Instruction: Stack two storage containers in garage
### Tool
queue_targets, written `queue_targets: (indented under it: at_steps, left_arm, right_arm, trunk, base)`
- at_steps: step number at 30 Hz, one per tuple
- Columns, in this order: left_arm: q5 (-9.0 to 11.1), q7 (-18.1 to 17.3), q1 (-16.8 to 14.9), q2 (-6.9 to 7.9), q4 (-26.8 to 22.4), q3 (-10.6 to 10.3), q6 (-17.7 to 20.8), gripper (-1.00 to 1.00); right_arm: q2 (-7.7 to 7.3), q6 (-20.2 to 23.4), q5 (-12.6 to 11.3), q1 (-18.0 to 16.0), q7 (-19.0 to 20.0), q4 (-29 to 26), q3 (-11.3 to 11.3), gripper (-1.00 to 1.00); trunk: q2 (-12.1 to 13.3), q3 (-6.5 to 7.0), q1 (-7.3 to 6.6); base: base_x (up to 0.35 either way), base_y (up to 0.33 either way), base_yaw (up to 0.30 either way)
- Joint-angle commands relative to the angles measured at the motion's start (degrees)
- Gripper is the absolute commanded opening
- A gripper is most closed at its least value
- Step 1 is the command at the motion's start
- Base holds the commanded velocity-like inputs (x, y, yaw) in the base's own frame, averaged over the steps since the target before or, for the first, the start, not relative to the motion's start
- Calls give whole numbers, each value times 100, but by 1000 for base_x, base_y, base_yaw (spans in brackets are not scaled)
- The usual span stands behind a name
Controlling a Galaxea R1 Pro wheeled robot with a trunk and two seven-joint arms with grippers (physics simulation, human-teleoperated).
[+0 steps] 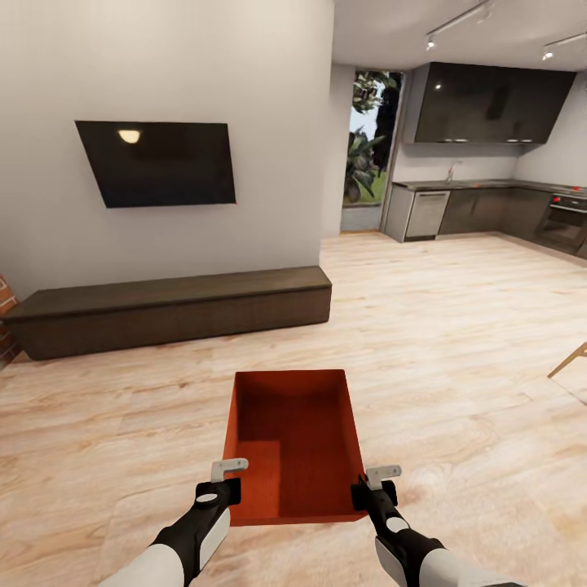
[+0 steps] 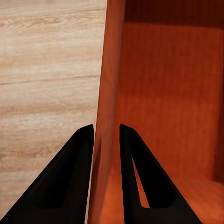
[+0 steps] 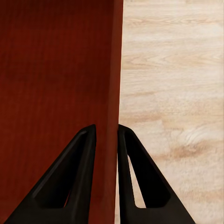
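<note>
One orange-red open-top storage container [image 1: 295, 444] is held out in front of me above the pale wood-plank floor [image 1: 456, 342] of the living room. My left gripper [image 1: 229, 481] is shut on the container's left wall [image 2: 108, 116], one finger inside and one outside. At the opposite side my right gripper [image 1: 371, 487] is shut on the right wall [image 3: 116, 93] the same way. The container is empty.
A long low dark-brown cabinet [image 1: 171, 310] stands ahead left under a black wall TV [image 1: 156, 163]. Brick [image 1: 6, 322] shows at the far left edge. A kitchen with grey cabinets [image 1: 481, 210] lies ahead right. A wooden furniture leg [image 1: 569, 360] juts in at right.
</note>
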Motion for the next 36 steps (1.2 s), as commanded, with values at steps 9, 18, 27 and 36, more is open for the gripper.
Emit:
queue_targets:
  at_steps: [9,18,27,36]
  left_arm:
    - [-23,87,-3,32,-17,58,34,-100]
    - [-23,87,-1,32,-19,58,34,-100]
    - [-23,87,-1,32,-19,58,34,-100]
    - [-23,87,0,28,-19,60,34,-100]
  right_arm:
    - [-2,-28,-57,-8,-126,-1,-172,-100]
    - [-2,-28,-53,-8,-126,-2,-172,-100]
    - [-2,-28,-52,-10,-126,-2,-172,-100]
    - [-2,-28,-49,-10,-126,-2,-172,-100]
  trunk:
    - [-3,78,0]
    - [-3,161,0]
    - [-3,243,0]
    - [238,434,-132]
  base:
    - [0,0,0]
    - [0,0,0]
    - [0,0,0]
    - [0,0,0]
